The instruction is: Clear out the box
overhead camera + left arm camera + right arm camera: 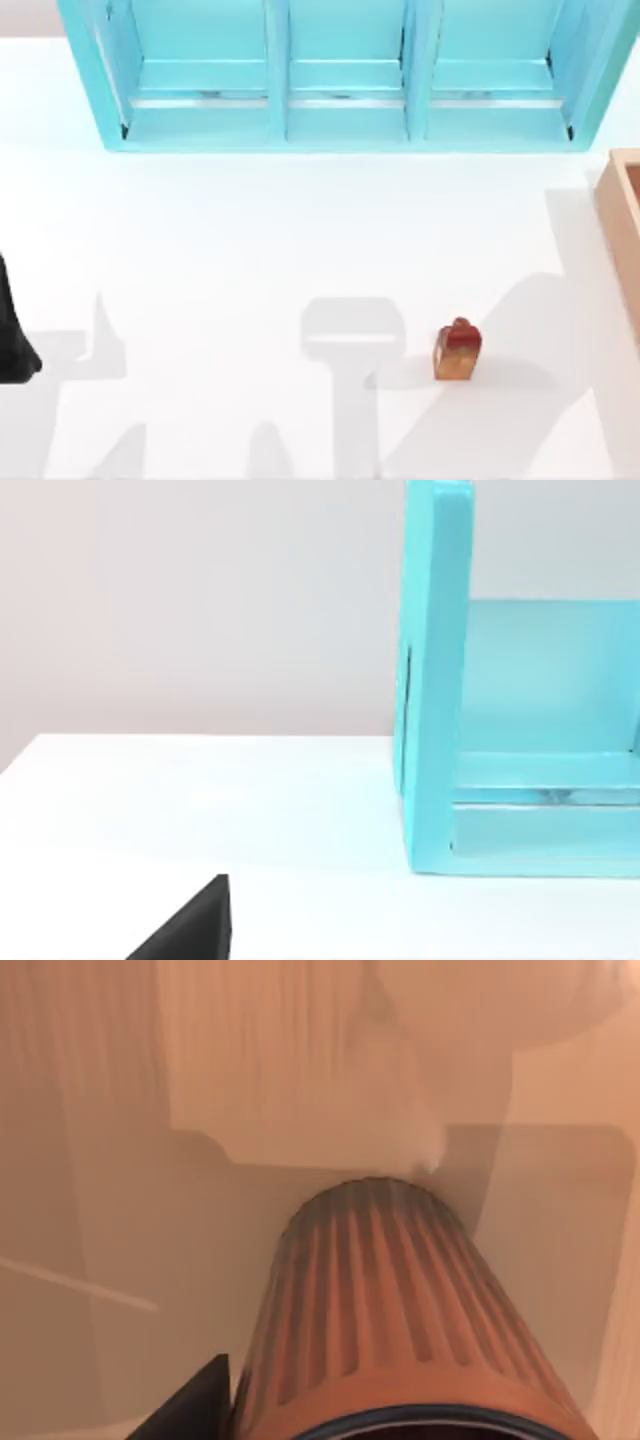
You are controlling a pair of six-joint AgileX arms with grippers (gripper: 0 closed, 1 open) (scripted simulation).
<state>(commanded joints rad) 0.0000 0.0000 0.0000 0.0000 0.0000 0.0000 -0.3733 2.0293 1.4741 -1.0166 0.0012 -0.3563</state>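
The box (618, 215), tan-orange with a darker inside, lies at the table's right edge, only partly in the top view. In the right wrist view I look down into its brown inside (90, 1220). A ribbed orange cylinder (390, 1310) lies there, close under the camera. One dark finger (190, 1410) of my right gripper sits just beside the cylinder, far off to the side, so the jaws stand open. A small orange-brown item with a red top (457, 352) stands on the white table, left of the box.
A large turquoise three-bay shelf unit (345, 75) spans the back of the table, and its end wall (435, 680) rises ahead of the left wrist. My left arm (12, 335) is parked at the table's left edge, with one finger (190, 930) showing wide of centre.
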